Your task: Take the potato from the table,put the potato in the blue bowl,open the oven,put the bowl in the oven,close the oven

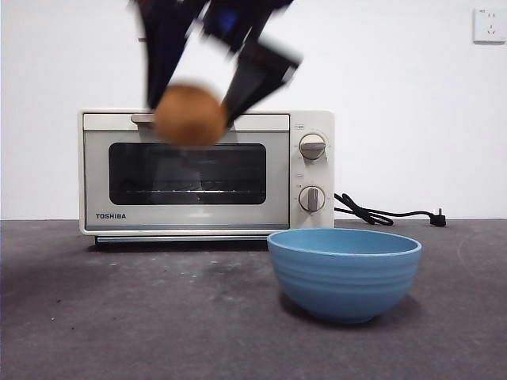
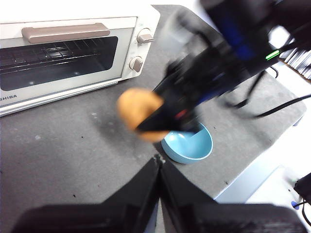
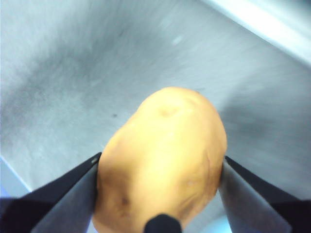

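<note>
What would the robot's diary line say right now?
right claw: holding potato in air | left claw: shut, waiting | bowl: empty | oven: closed

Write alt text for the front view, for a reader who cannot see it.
A blurred black gripper, the right gripper, holds the orange-brown potato in the air in front of the cream-white oven, whose door is shut. The empty blue bowl stands nearer on the dark grey table, lower and to the right of the potato.
</note>
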Action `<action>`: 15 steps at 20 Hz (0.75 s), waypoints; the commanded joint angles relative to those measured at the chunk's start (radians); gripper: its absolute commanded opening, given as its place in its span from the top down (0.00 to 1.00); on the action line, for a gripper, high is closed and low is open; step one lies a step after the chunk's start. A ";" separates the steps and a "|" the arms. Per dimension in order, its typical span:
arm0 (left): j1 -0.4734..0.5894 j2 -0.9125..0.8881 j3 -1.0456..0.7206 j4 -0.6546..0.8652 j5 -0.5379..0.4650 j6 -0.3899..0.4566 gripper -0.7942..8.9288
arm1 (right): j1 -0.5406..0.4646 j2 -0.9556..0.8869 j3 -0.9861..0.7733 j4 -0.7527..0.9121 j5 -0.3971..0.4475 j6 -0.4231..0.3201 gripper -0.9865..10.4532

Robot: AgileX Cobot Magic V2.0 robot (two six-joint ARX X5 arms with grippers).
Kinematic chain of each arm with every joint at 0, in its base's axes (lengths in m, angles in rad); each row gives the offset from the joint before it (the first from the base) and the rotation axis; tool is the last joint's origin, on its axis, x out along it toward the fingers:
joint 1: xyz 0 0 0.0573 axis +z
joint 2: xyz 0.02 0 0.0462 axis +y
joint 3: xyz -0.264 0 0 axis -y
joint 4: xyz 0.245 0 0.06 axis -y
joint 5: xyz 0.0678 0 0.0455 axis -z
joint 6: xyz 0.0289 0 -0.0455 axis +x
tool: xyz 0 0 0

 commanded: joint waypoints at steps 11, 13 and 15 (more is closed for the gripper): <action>-0.003 -0.002 0.001 0.004 0.000 0.016 0.93 | -0.112 -0.322 -0.354 -0.032 0.070 -0.030 0.92; -0.003 -0.002 0.001 0.004 0.000 0.016 0.93 | -0.126 -0.320 -0.443 0.062 0.069 -0.029 0.92; -0.003 -0.002 0.001 0.004 0.000 0.016 0.93 | -0.129 -0.304 -0.522 0.154 0.068 -0.016 0.92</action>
